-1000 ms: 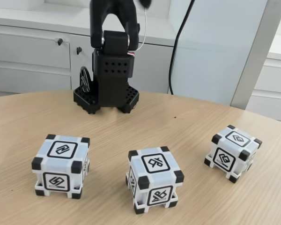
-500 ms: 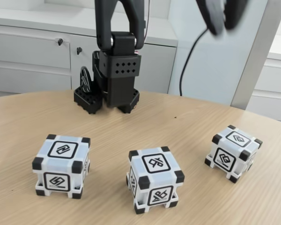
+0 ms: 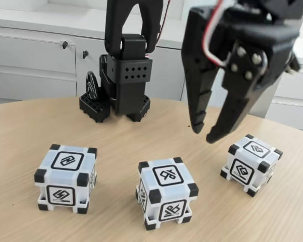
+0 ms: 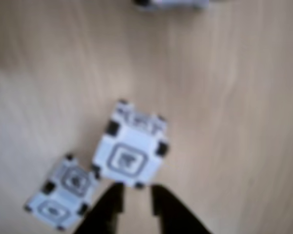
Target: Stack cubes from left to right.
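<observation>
In the fixed view, three cubes sat apart on the wooden table (image 3: 30,126): the left cube (image 3: 65,178), the middle cube (image 3: 167,192) nearest the camera, and the right cube (image 3: 252,164). The black gripper (image 3: 206,133) hung in the air with its fingers apart and pointing down, nothing between them. Its tips were above the bare wood between the middle cube and the right cube, closer to the right one, touching neither. The arm's base (image 3: 115,98) stood at the far edge of the table, in front of grey cabinets (image 3: 30,63).

The wrist view was blurred. The gripper (image 4: 136,195) entered from the bottom edge, its two dark fingers spread with a gap of wood between them. One cube (image 4: 131,151) lay just beyond the fingertips, tilted in the frame, with a second cube (image 4: 63,197) beside it to the lower left, their corners near or touching; I could not tell which. A third cube's edge (image 4: 171,3) showed at the top of the frame, well apart from the fingers
</observation>
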Robot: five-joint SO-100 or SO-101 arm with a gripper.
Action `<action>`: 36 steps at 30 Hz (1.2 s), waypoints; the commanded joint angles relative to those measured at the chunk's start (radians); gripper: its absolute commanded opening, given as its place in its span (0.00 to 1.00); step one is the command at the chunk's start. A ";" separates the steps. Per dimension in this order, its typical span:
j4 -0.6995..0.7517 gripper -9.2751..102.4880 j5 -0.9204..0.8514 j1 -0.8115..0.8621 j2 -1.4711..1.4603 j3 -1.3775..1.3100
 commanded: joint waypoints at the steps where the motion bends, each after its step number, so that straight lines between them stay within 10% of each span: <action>1: 0.066 0.10 -0.018 -0.074 0.008 0.032; 20: -0.100 0.10 0.218 -0.486 0.003 0.038; 36: -0.279 0.22 0.368 -0.483 -0.095 0.040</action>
